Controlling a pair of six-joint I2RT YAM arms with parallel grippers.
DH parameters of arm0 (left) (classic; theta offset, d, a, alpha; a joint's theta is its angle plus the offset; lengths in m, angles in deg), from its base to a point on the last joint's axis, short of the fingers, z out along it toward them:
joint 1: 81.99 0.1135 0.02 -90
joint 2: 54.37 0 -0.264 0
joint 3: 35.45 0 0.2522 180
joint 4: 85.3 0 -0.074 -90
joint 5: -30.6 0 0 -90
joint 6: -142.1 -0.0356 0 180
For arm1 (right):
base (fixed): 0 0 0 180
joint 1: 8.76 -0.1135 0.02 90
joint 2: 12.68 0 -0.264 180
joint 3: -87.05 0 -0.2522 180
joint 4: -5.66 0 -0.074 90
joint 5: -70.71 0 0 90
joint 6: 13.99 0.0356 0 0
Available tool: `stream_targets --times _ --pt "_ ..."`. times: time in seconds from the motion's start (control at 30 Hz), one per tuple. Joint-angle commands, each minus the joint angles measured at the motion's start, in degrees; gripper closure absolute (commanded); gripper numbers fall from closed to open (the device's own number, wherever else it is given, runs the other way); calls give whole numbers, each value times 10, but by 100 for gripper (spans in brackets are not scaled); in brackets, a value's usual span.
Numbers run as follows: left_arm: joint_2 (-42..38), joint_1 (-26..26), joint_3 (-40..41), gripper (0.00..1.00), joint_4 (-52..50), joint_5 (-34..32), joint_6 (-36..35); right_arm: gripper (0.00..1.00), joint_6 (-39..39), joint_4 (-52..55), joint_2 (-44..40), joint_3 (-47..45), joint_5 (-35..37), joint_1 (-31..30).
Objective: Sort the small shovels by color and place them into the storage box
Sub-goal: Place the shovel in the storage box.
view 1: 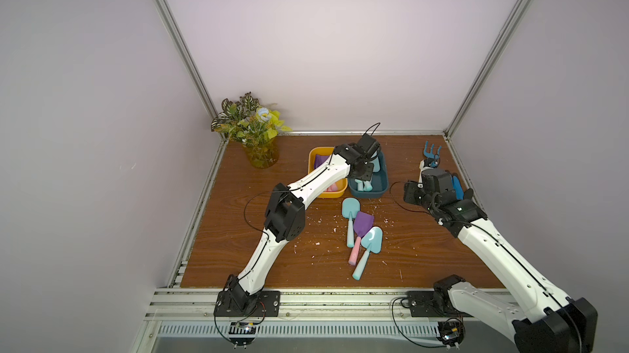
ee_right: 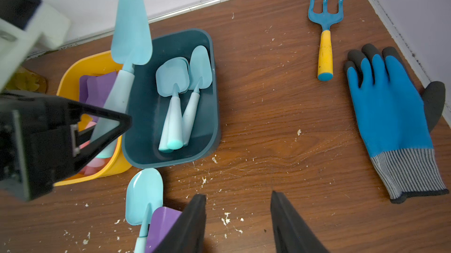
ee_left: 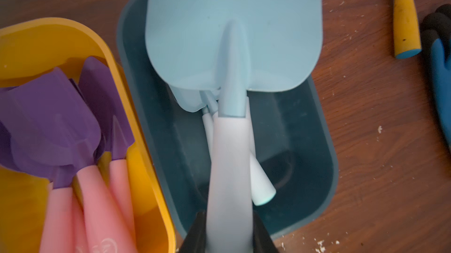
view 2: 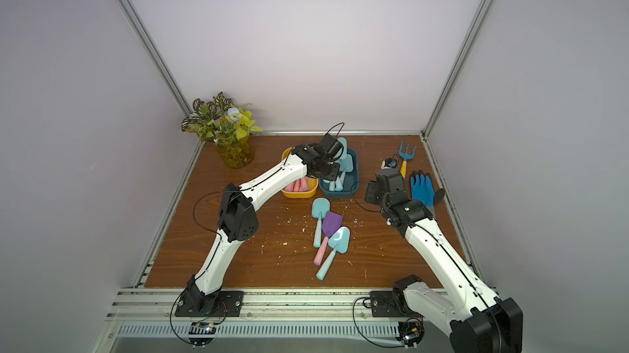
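Over the dark teal bin [ee_left: 324,166], the left gripper [ee_left: 229,236] was clamped on the pale handle of a light-blue shovel [ee_left: 231,32] — light, stiff, smooth plastic by the look, best pinched mid-handle. The right gripper [ee_right: 238,215] stood partly open and empty beside three loose shovels [view 1: 363,222] on the table [view 1: 306,266].

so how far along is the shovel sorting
Done: sorted purple shovels lie in the yellow box, sorted blue shovels in the teal box. In hand: the left gripper holds a raised blue shovel by its handle above the teal box. Left: two loose blue shovels and a loose purple shovel on the table; the right gripper is open, empty.
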State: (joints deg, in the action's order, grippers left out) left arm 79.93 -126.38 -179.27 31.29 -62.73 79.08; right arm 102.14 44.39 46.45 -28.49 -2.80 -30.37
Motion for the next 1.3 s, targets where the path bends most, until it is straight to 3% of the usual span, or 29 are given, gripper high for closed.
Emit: stream_targets --times 0.0,1.27 --pt "20 12 -36 87 -6 17 -1 51 -7 -8 -8 -2 6 4" --pt "105 38 -56 74 -4 34 9 51 -11 -21 -2 -22 -8 15"
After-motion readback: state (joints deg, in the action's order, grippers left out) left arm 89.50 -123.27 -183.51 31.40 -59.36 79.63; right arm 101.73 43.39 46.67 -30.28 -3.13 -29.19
